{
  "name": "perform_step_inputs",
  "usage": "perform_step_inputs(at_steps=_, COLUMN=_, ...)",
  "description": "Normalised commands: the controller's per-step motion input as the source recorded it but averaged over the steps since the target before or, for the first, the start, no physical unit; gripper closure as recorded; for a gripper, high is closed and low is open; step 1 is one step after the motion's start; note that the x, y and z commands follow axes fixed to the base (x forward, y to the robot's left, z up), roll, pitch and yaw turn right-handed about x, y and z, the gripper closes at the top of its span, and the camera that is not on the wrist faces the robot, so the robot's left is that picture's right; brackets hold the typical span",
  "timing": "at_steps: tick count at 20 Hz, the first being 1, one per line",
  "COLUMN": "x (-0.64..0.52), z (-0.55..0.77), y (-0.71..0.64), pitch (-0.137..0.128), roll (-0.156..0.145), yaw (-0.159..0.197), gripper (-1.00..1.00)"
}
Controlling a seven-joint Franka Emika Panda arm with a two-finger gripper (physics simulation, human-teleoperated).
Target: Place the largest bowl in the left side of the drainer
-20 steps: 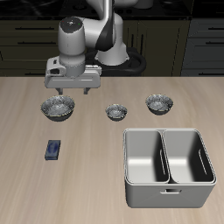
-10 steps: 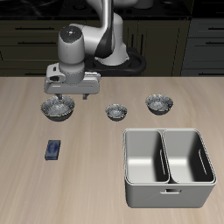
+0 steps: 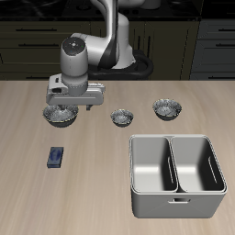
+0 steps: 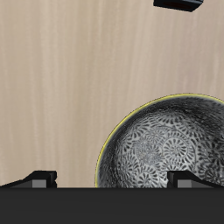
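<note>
The largest bowl (image 3: 61, 114), silvery-grey with a speckled inside, stands on the table farther back than the drainer and apart from it. It also shows in the wrist view (image 4: 166, 149). My gripper (image 3: 73, 104) is open and empty, just above the bowl, with its fingers spread over the bowl's rim. In the wrist view the gripper (image 4: 112, 179) has one fingertip over the bare table and the other over the bowl. The drainer (image 3: 174, 204), a light grey two-compartment tub, stands near the table's front edge with both compartments empty.
The smallest speckled bowl (image 3: 122, 117) and the mid-sized speckled bowl (image 3: 167, 109) stand in a row beside the largest one. A small dark blue block (image 3: 56, 157) lies nearer the front edge; it also shows in the wrist view (image 4: 181, 5).
My gripper has come down toward the largest bowl and shifted slightly over it. It stays open. The bowls and the drainer have not moved.
</note>
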Motion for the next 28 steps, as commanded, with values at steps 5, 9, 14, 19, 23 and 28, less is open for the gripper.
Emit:
perform_step_inputs(at_steps=5, x=0.00, z=-0.18, y=0.06, pitch=0.028, roll=0.015, yaw=0.015, gripper=-1.00)
perform_step_inputs(at_steps=9, x=0.02, z=-0.17, y=-0.02, pitch=0.035, roll=-0.004, yaw=-0.013, gripper=-1.00)
perform_step_inputs(at_steps=14, x=-0.01, z=-0.11, y=-0.03, pitch=0.020, roll=-0.007, yaw=-0.006, gripper=-1.00)
perform_step_inputs(at_steps=19, x=-0.02, z=-0.06, y=0.00, pitch=0.011, roll=-0.003, yaw=-0.009, gripper=1.00)
perform_step_inputs(at_steps=23, x=-0.02, z=0.02, y=0.03, pitch=-0.008, roll=0.008, yaw=-0.002, gripper=1.00)
perform_step_inputs(at_steps=28, x=0.00, z=0.04, y=0.06, pitch=-0.007, roll=0.008, yaw=0.000, gripper=1.00)
